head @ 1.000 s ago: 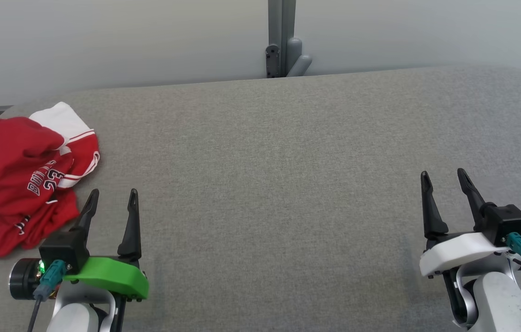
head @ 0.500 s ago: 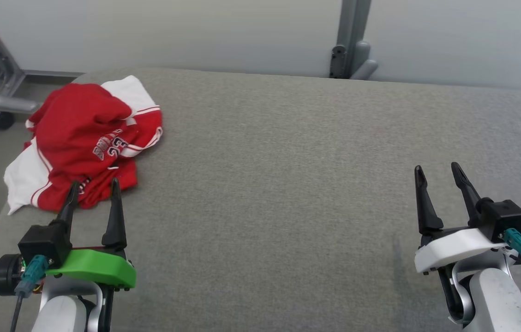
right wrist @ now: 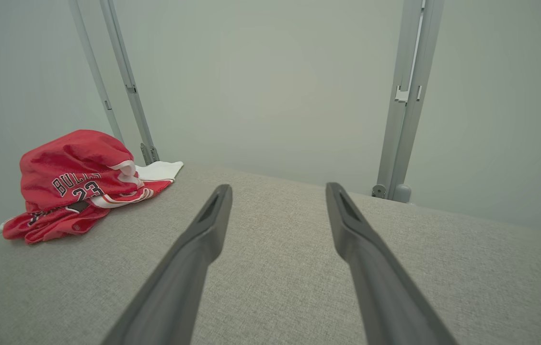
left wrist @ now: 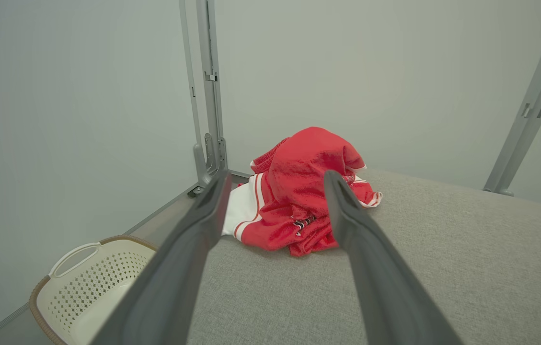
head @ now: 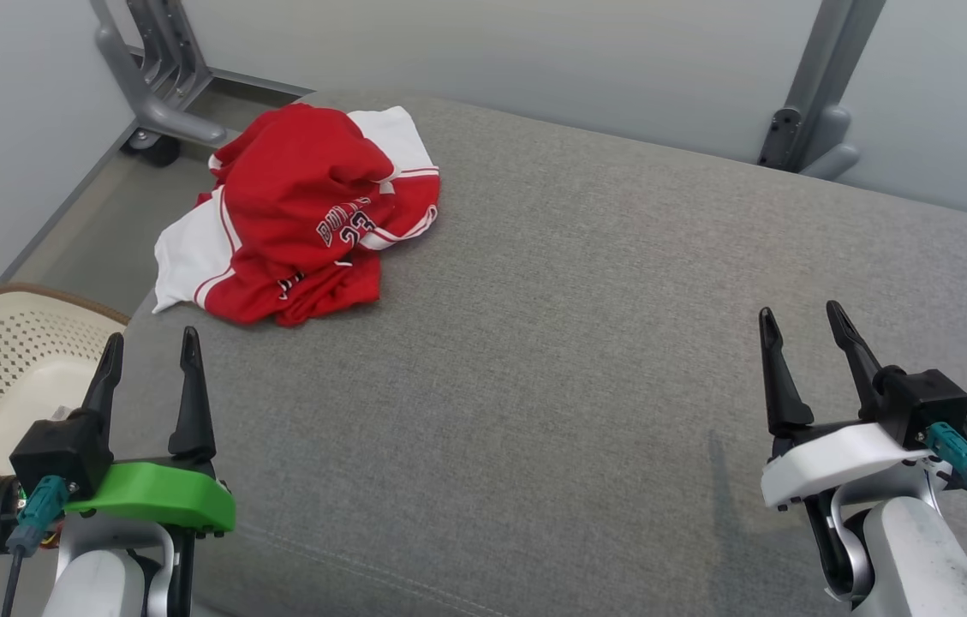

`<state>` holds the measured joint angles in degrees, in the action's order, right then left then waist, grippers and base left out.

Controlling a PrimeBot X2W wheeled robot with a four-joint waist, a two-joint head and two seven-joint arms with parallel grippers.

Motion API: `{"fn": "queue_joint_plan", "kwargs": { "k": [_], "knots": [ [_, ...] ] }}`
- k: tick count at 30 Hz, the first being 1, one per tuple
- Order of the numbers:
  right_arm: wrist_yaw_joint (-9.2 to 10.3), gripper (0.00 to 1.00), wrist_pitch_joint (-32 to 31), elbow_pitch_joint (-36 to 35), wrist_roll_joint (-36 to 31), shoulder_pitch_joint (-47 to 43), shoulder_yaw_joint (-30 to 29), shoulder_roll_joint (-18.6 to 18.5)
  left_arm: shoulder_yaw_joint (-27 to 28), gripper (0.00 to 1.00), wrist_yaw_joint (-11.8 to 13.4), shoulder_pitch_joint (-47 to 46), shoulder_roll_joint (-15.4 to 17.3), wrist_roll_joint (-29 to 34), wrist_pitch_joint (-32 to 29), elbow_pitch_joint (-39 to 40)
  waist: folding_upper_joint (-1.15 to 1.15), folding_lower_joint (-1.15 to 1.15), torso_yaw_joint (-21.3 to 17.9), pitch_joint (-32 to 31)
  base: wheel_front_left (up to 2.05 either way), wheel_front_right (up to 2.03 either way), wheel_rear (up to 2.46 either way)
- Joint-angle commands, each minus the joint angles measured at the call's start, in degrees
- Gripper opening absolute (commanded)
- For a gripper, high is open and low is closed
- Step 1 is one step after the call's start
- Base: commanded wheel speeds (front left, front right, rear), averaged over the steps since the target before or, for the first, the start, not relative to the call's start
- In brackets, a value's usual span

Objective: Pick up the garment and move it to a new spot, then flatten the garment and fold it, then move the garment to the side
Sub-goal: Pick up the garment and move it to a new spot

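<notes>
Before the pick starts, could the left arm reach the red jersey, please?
Probably yes: the open left claw points at the jersey, with only bare cushion between.

The left gripper [head: 152,334] wears a green shell [head: 159,506], the right gripper [head: 798,308] a white shell [head: 826,463]; both have dark tapered fingers [head: 192,403] and teal plugs [head: 42,507].

Grey worktop [head: 577,343] lay bare ahead of the right fingers [head: 776,386]. Ahead of the left fingers [head: 190,390], the crumpled red garment [head: 303,206] stood apart. A perforated basket [head: 3,377] sat left of them, beyond the worktop edge.
</notes>
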<state>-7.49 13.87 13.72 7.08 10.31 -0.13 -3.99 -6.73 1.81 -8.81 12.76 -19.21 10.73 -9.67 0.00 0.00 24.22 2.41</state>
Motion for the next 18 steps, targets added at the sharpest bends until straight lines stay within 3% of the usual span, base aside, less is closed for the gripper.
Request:
{"fn": "queue_joint_plan", "kwargs": {
  "k": [1, 18],
  "knots": [
    [0.0, 1.0, -0.1, 0.2, 0.4, 0.3, -0.2, -0.1, 0.0, 1.0, 0.3, 0.4, 0.3, -0.6, 0.2, 0.1, 0.0, 0.0, 1.3, -0.2, 0.0, 0.0, 0.0],
    [0.0, 1.0, -0.5, 0.1, 0.8, 0.0, -0.2, -0.2, 0.0, 1.0, 0.7, -0.4, 0.2, -1.4, 0.9, 0.1, 0.0, 0.0, 1.4, 0.3, 0.0, 0.0, 0.0]
  ]
}}
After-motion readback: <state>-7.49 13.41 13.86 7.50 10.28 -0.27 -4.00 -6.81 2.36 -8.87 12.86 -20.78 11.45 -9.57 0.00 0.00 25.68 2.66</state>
